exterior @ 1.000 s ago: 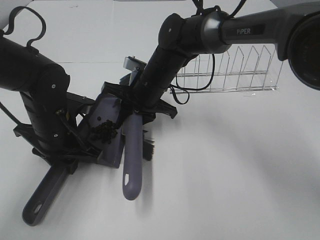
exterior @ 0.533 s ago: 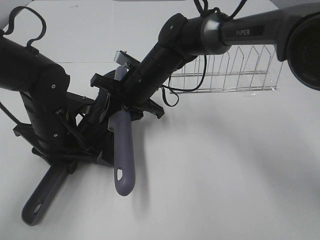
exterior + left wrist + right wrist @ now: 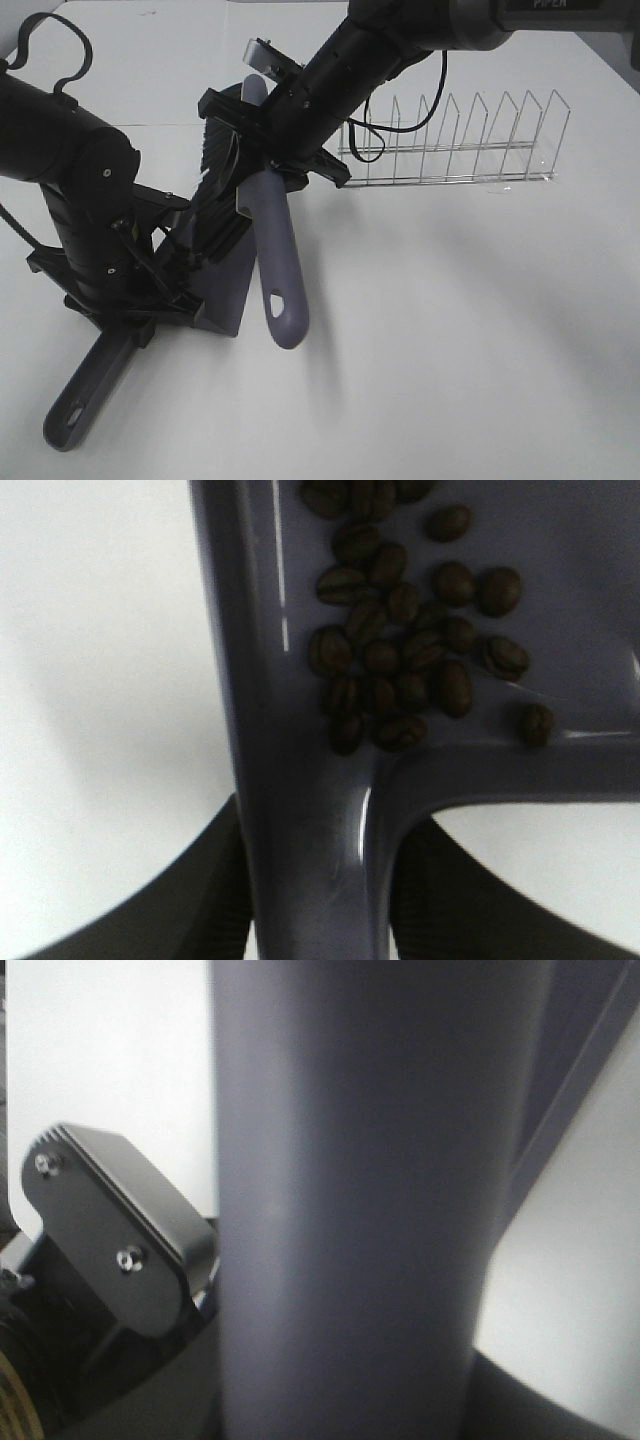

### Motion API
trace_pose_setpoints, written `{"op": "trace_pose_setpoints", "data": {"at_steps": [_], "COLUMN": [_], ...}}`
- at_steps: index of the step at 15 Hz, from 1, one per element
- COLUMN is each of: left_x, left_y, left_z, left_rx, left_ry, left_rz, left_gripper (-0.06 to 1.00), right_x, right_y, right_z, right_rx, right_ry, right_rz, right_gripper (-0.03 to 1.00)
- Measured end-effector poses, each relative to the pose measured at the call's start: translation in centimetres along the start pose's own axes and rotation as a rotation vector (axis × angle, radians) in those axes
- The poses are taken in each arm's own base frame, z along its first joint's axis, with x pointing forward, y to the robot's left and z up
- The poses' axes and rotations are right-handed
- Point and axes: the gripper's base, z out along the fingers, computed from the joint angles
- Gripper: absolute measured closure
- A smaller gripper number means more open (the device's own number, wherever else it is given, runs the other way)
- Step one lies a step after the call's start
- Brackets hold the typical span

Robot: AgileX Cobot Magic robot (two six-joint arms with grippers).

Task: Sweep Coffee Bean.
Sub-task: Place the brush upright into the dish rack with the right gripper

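A grey-purple dustpan point(image 3: 222, 292) lies on the white table, and my left gripper point(image 3: 135, 318) is shut on its handle point(image 3: 85, 400). In the left wrist view the coffee bean pile point(image 3: 400, 650) sits in the dustpan point(image 3: 300, 810), close to the corner where the handle begins. My right gripper point(image 3: 262, 168) is shut on the brush handle point(image 3: 280, 270) and holds the brush tilted above the pan. The black bristles point(image 3: 215, 195) hang over the pan and hide the beans in the high view. The brush handle point(image 3: 340, 1200) fills the right wrist view.
A clear wire dish rack point(image 3: 460, 140) stands at the back right, just behind the right arm. The left arm's black base and links point(image 3: 80, 200) occupy the left side. White tabletop point(image 3: 460, 340) stretches to the right and front.
The right gripper has lifted the brush up and toward the back, swinging its handle end to the right. The bristles now cover the beans that showed in the pan. The left arm has not moved.
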Motion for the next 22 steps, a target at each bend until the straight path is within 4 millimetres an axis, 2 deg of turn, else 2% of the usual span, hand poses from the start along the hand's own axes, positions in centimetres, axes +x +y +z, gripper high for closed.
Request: {"op": "trace_pose_setpoints", "data": {"at_steps": [4, 5, 6, 7, 9, 10, 12, 13, 15, 17, 20, 22], "left_x": [0.0, 0.0, 0.0, 0.0, 0.0, 0.0, 0.0, 0.0, 0.0, 0.1, 0.1, 0.2], "left_y": [0.0, 0.0, 0.0, 0.0, 0.0, 0.0, 0.0, 0.0, 0.0, 0.0, -0.1, -0.1], "left_z": [0.0, 0.0, 0.0, 0.0, 0.0, 0.0, 0.0, 0.0, 0.0, 0.0, 0.0, 0.0], "left_rx": [0.000, 0.000, 0.000, 0.000, 0.001, 0.001, 0.001, 0.001, 0.001, 0.004, 0.008, 0.012], "left_ry": [0.000, 0.000, 0.000, 0.000, 0.000, 0.000, 0.000, 0.001, 0.002, 0.006, 0.015, 0.025], "left_rz": [0.000, 0.000, 0.000, 0.000, -0.001, -0.001, -0.001, -0.001, -0.001, -0.006, -0.013, -0.021], "left_gripper": [0.60, 0.60, 0.60, 0.60, 0.60, 0.60, 0.60, 0.60, 0.60, 0.60, 0.60, 0.60], "right_x": [1.7, 1.8, 2.1, 2.4, 3.6, 3.9, 5.3, 5.5, 6.1, 6.1, 6.2, 6.2], "right_y": [-0.8, -0.8, -0.6, -0.2, -0.1, -0.4, -3.8, -5.1, -9.6, -13.0, -16.3, -17.0], "right_z": [-1.5, -2.5, -4.8, -6.3, -8.6, -8.8, -9.8, -10.0, -11.4, -13.2, -14.0, -13.3], "right_rx": [0.168, 0.224, 0.329, 0.368, 0.456, 0.481, 0.524, 0.532, 0.557, 0.569, 0.581, 0.576], "right_ry": [0.172, 0.162, 0.123, 0.096, 0.070, 0.076, 0.122, 0.135, 0.160, 0.148, 0.163, 0.192], "right_rz": [-0.106, -0.138, -0.173, -0.187, -0.205, -0.206, -0.109, -0.074, 0.044, 0.126, 0.186, 0.176], "right_gripper": [0.68, 0.68, 0.68, 0.68, 0.68, 0.68, 0.68, 0.68, 0.68, 0.68, 0.68, 0.68]}}
